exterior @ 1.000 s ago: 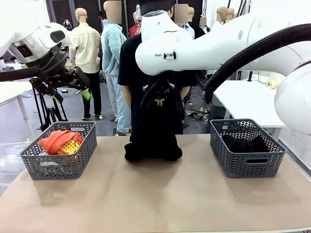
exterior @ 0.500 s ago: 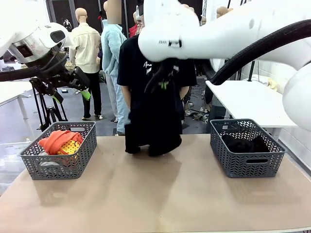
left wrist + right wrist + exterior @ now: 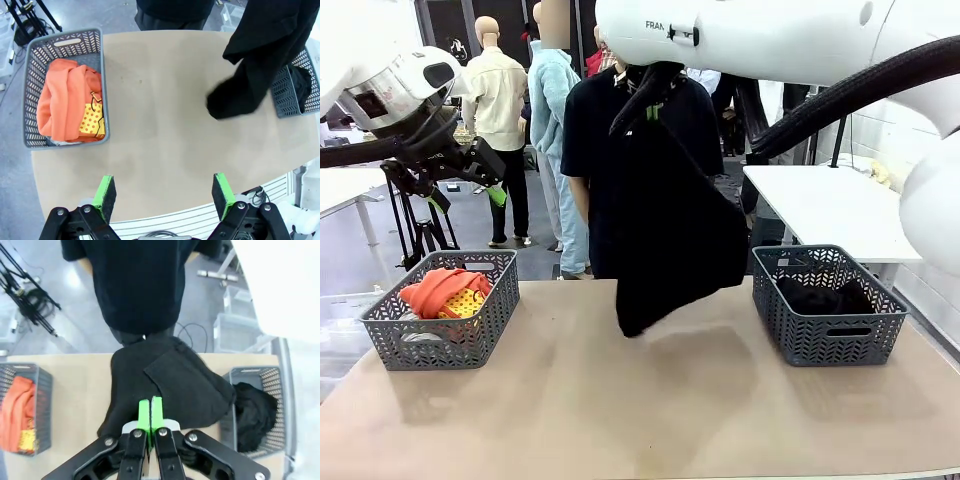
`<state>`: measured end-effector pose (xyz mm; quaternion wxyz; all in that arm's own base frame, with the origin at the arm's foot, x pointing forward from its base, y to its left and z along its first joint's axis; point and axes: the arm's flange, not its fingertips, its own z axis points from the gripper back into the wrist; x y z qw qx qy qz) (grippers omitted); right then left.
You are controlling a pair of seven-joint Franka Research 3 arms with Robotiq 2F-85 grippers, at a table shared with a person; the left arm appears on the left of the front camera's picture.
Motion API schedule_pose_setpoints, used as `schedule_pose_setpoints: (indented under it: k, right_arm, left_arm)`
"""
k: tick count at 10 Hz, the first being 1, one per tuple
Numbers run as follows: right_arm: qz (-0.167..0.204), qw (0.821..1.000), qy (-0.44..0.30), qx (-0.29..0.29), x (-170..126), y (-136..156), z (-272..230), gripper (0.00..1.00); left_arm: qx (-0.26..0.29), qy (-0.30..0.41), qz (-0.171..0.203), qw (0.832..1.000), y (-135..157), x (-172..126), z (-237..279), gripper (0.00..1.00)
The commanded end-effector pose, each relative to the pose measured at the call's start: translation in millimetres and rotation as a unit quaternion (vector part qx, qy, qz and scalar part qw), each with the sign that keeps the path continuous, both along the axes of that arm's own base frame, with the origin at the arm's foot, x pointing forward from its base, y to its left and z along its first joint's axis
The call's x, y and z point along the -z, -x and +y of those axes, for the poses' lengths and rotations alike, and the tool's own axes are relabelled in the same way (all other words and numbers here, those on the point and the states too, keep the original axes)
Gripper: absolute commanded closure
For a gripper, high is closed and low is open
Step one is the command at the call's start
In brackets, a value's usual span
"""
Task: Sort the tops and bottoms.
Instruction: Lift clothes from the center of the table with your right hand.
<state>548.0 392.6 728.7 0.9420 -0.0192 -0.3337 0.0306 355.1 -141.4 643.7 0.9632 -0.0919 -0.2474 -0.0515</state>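
My right gripper (image 3: 647, 103) (image 3: 150, 412) is shut on a plain black bottom (image 3: 672, 240) (image 3: 170, 382) (image 3: 257, 65), which hangs clear of the table and swings toward the right grey basket (image 3: 830, 345) (image 3: 227, 377). Another black bottom (image 3: 825, 295) (image 3: 254, 412) (image 3: 301, 85) lies in that basket. The orange top (image 3: 438, 288) (image 3: 67, 102) with its yellow print patch lies in the left grey basket (image 3: 440, 340) (image 3: 102, 60), with a sliver of pale cloth (image 3: 62, 142) under it. High above that basket, my left gripper (image 3: 495, 190) (image 3: 164, 194) stands open and holds nothing.
A person in a black T-shirt (image 3: 590, 130) (image 3: 140, 285) stands at the table's far edge behind the hanging garment. A white table (image 3: 820, 205) stands beyond the right basket. Bare tabletop (image 3: 640, 400) lies between the two baskets.
My right arm has lifted the black bottom off the table's middle, almost straight up. The left arm has not moved.
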Motion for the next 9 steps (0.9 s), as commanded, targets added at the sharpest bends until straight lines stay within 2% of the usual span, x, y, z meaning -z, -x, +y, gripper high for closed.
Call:
schedule_pose_setpoints:
  k: [1, 9]
  right_arm:
    - [0.0, 1.0, 0.0, 0.009, -2.1, 0.4, -7.2, 1.0]
    - [0.0, 1.0, 0.0, 0.009, -2.1, 0.4, -7.2, 1.0]
  left_arm:
    - [0.003, 0.002, 0.0, 1.0, 0.3, -0.6, 3.0, 0.0]
    - [0.003, 0.002, 0.0, 1.0, 0.3, -0.6, 3.0, 0.0]
